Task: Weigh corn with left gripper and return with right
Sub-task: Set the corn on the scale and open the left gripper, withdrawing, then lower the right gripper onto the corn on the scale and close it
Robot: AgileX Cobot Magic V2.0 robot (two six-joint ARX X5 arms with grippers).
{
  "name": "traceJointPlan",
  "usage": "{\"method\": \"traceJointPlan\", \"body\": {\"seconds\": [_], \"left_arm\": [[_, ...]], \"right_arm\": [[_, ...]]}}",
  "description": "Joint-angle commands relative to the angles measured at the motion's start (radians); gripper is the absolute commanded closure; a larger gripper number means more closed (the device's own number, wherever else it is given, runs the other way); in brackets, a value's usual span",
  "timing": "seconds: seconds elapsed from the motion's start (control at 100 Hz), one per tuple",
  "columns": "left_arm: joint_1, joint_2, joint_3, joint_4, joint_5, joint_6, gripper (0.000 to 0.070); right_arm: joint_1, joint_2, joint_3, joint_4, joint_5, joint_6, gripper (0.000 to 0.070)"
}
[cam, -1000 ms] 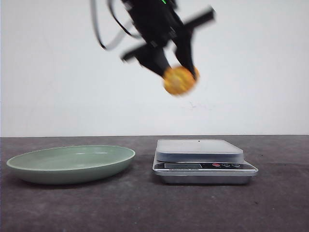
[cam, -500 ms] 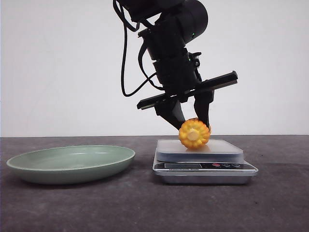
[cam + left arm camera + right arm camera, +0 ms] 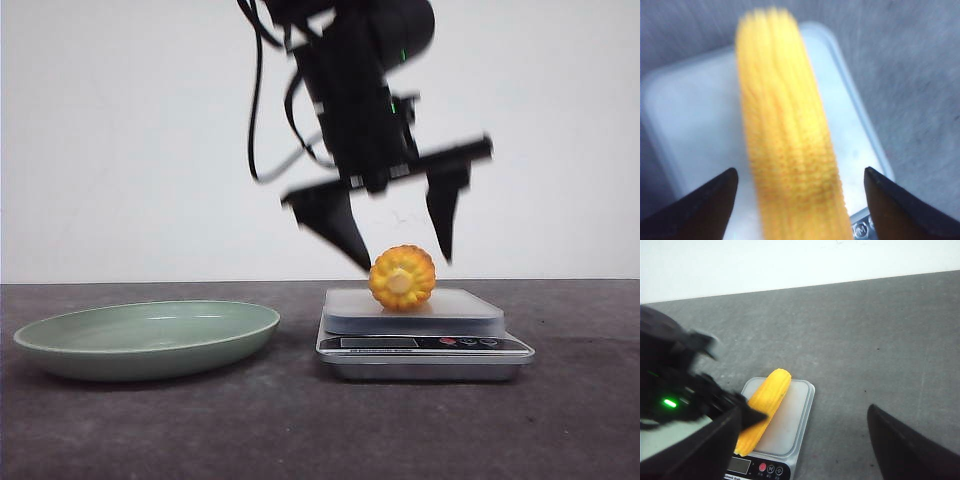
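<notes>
The corn (image 3: pixel 402 278) lies on its side on the white platform of the kitchen scale (image 3: pixel 470 322), its pale cut end towards the camera. My left gripper (image 3: pixel 404 262) is open just above it, one finger on each side, and is blurred by motion. In the left wrist view the corn (image 3: pixel 790 150) runs between the spread fingers of the left gripper (image 3: pixel 800 170), clear of both. My right gripper (image 3: pixel 805 409) is open and empty, above the table beside the scale (image 3: pixel 790 435). It sees the corn (image 3: pixel 765 407) and the left gripper (image 3: pixel 680 390). The right gripper is out of the front view.
A shallow green plate (image 3: pixel 60 345) sits on the dark table to the left of the scale. The scale's display and buttons (image 3: pixel 465 343) face the front. A white wall stands behind the table.
The left gripper came down with the corn, set it on the scale, then opened. It now sits slightly higher, with the corn left lying on the platform.
</notes>
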Motion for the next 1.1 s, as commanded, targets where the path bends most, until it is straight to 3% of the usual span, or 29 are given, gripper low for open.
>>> {"method": "traceJointPlan", "body": {"seconds": [0.0,0.18,0.36,0.55,0.67,0.78,0.88,1.09], "left_arm": [[-0.005,-0.111,0.074,0.018,-0.061,0.103,0.0219],[0.058,-0.366,0.105,-0.059,-0.246,0.274,0.0225],[0.228,-0.631,0.105,-0.211,-0.337,0.304,0.0225],[0.472,-0.883,0.105,-0.431,-0.345,0.283,0.0225],[0.569,-1.016,0.094,-0.538,-0.345,0.283,0.0225],[0.589,-1.135,0.074,-0.613,-0.345,0.245,0.0225],[0.588,-1.243,0.038,-0.687,-0.345,0.193,0.0226],[0.587,-1.487,-0.153,-0.753,-0.344,0.092,0.0226]], "right_arm": [[0.003,0.003,0.020,0.006,0.003,-0.011,0.0189],[0.006,0.005,0.019,0.006,-0.004,-0.011,0.0189],[0.039,0.017,0.020,0.010,-0.005,-0.011,0.0189],[0.091,0.041,0.019,0.022,-0.005,-0.011,0.0189],[0.125,0.072,0.020,0.039,-0.005,-0.011,0.0189],[0.162,0.113,0.020,0.061,-0.008,-0.007,0.0186],[0.198,0.159,0.020,0.093,-0.004,-0.003,0.0130],[0.275,0.291,0.020,0.204,0.000,0.016,0.0130]]}}
